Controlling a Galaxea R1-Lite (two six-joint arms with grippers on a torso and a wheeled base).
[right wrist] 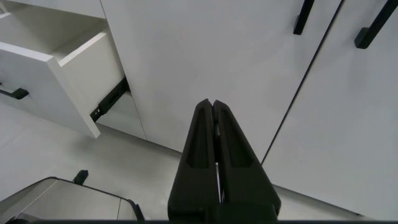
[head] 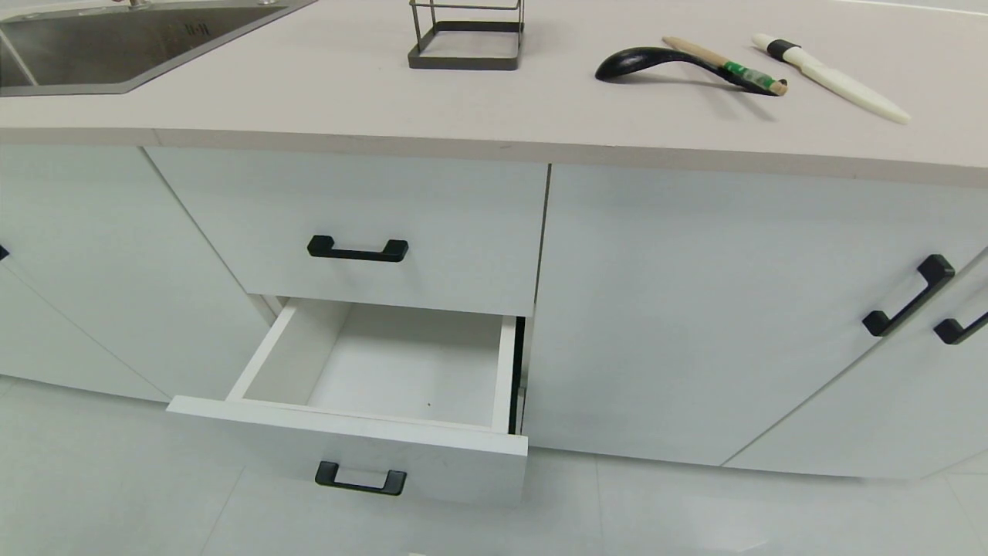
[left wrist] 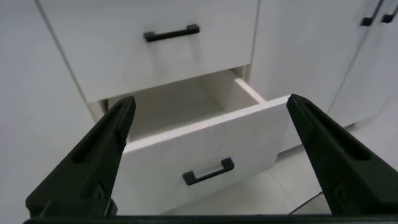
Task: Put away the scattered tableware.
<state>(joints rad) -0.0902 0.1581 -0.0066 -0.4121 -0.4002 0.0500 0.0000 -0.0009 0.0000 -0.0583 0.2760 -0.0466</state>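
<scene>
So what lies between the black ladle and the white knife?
A wooden-handled tool, green-banded, close beside the black ladle; the head view shows it.

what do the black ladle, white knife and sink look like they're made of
The black ladle: matte, dull sheen, probably plastic or nylon. The white knife: smooth ivory all over with a black band, likely plastic or ceramic; can't tell which. The sink: brushed grey metal with soft reflections, looks like stainless steel.
</scene>
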